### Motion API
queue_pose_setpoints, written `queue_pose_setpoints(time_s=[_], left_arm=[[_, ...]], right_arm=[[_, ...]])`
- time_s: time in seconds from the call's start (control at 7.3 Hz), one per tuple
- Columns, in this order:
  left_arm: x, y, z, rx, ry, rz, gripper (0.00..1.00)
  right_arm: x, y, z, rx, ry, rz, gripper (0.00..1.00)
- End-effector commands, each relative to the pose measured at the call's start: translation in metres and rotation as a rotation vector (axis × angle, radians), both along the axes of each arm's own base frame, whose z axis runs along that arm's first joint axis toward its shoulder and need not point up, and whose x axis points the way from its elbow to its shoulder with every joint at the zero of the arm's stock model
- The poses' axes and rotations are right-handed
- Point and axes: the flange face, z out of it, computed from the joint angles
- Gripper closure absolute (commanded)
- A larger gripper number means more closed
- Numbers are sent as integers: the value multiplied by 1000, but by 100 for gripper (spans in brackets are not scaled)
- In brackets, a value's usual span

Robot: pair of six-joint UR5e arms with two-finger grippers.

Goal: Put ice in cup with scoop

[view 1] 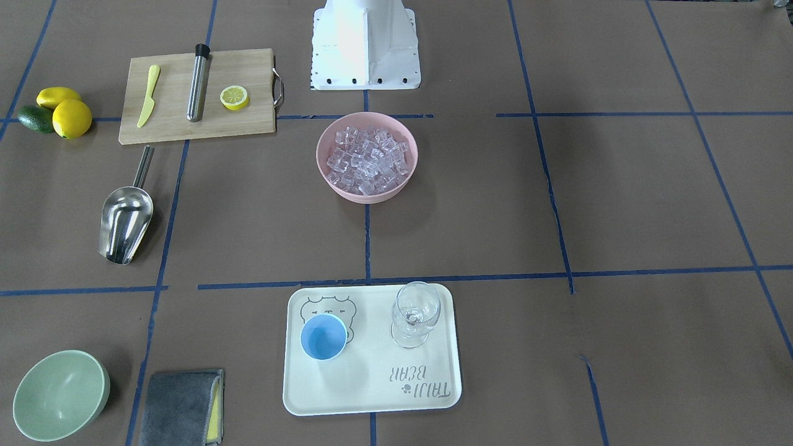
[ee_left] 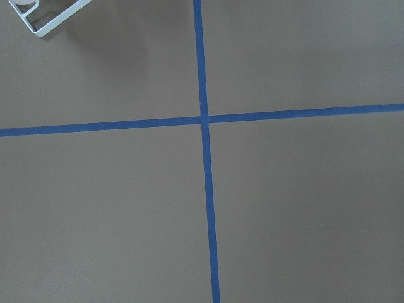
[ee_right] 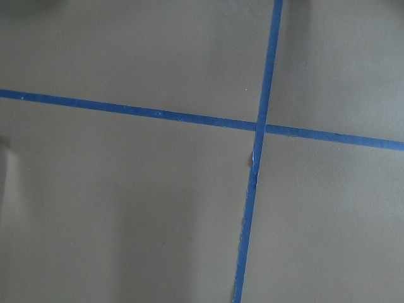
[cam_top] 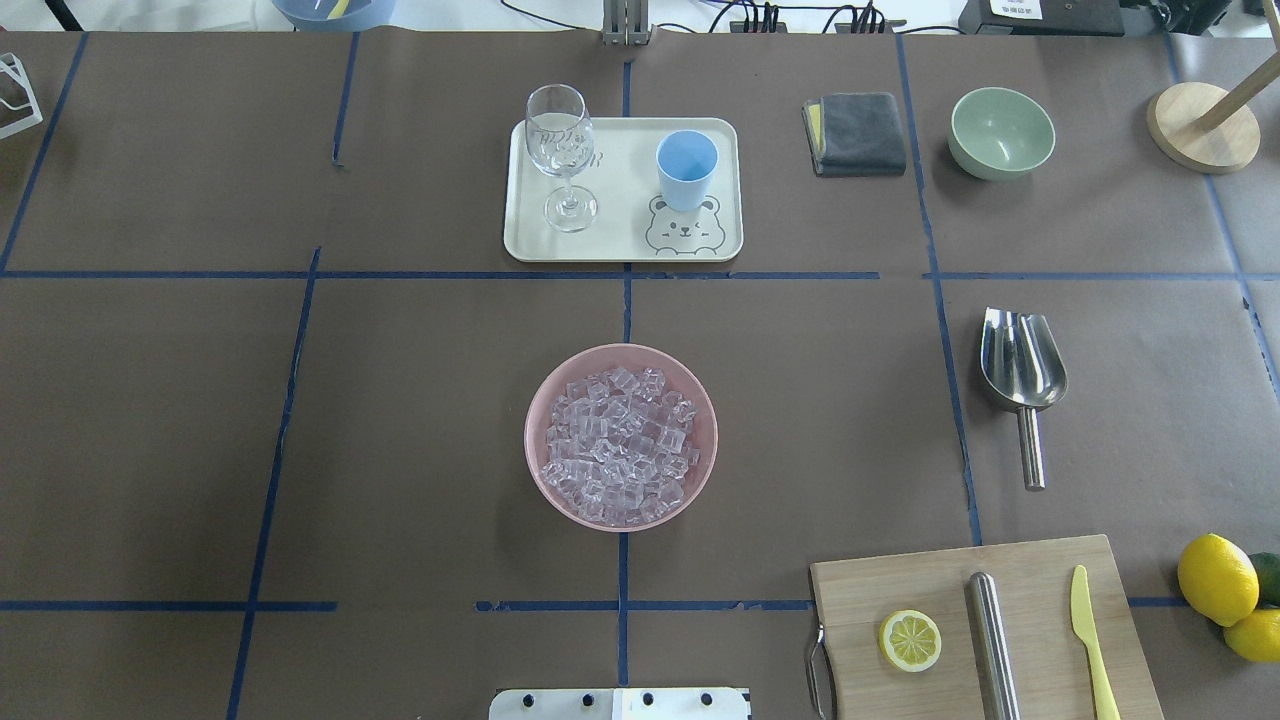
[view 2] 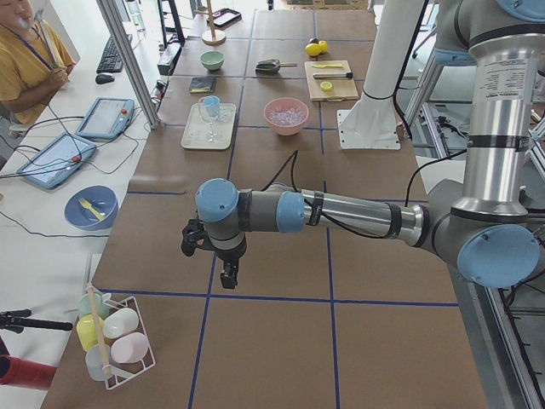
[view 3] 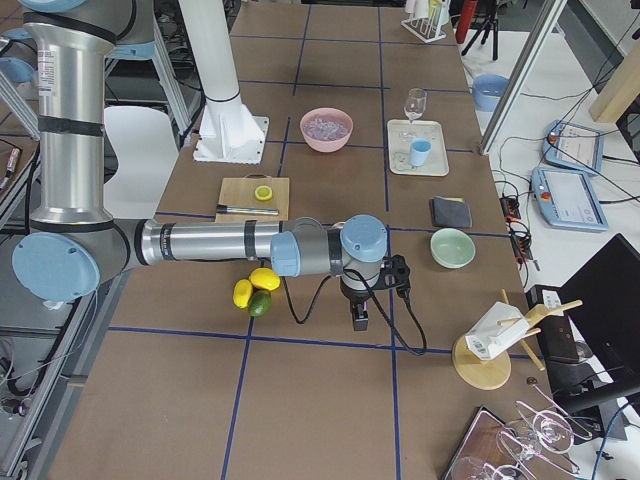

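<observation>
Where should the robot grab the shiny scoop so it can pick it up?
By its thin straight handle. The scoop lies flat on the table, hollow side up, handle pointing toward the robot, so the right claw should probably come straight down and pinch across the handle. The rounded blade looks too wide to grip.

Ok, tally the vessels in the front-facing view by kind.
Bowls: 2, the pink bowl and the green bowl
Cups: 1, the cup
Glasses: 1, the glass
Total: 4
</observation>
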Motion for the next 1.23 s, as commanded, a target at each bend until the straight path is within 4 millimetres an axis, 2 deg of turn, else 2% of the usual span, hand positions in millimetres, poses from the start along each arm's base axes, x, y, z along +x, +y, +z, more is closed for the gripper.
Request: queue_pose_setpoints(time_s=[0.0, 0.55, 0.82, 0.96, 1.1], left_arm=[[1, -1, -14, 34, 0, 3, 0], [5, -2, -17, 41, 4, 11, 0], [6, -2, -22, 84, 4, 13, 0], [22, -5, -37, 152, 8, 48, 0], [57, -11, -55, 249, 17, 119, 0]], right_arm=[[-1, -1, -3, 5, -7, 0, 0], [-1, 0, -7, 12, -18, 2, 0], [-2, 4, -3, 7, -18, -2, 0], [-2, 4, -4, 42, -19, -5, 0], [-4, 3, -7, 75, -25, -7, 0]])
